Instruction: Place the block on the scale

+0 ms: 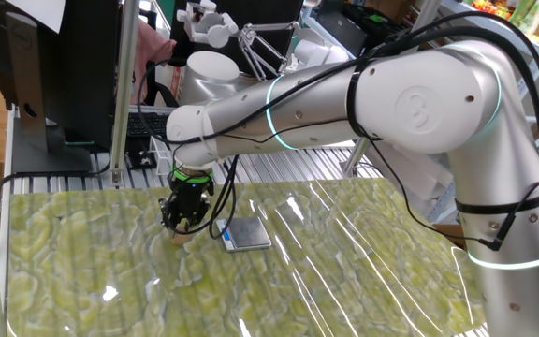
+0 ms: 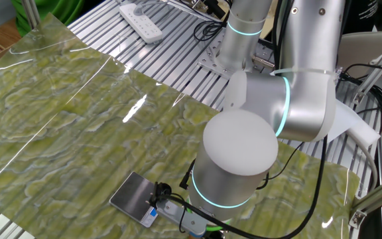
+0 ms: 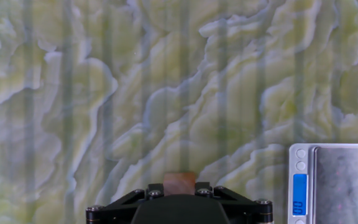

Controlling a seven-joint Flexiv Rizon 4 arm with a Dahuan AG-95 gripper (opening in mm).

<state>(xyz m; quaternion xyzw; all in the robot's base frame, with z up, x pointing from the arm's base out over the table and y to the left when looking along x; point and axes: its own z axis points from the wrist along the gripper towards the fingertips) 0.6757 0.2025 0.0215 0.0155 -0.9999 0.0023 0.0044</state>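
My gripper [image 1: 182,227] points down at the green patterned mat, just left of the scale [image 1: 247,234]. Its jaws are closed on the tiny tan-pinkish block [image 1: 182,238], which sits at the fingertips close to the mat. In the hand view the block [image 3: 179,182] shows between the black fingers of the gripper [image 3: 179,188]. The scale [image 3: 337,183] lies at the lower right there, a dark grey plate with a white strip and a blue display on its left edge. In the other fixed view the scale [image 2: 134,195] lies at the mat's near edge and the arm hides the gripper.
The green mat [image 1: 344,271] covers a slatted metal table. A metal post [image 1: 120,94], a monitor [image 1: 54,65] and a keyboard [image 1: 148,122] stand behind the mat. A white power strip [image 2: 141,23] lies on the slats near the arm's base [image 2: 241,40].
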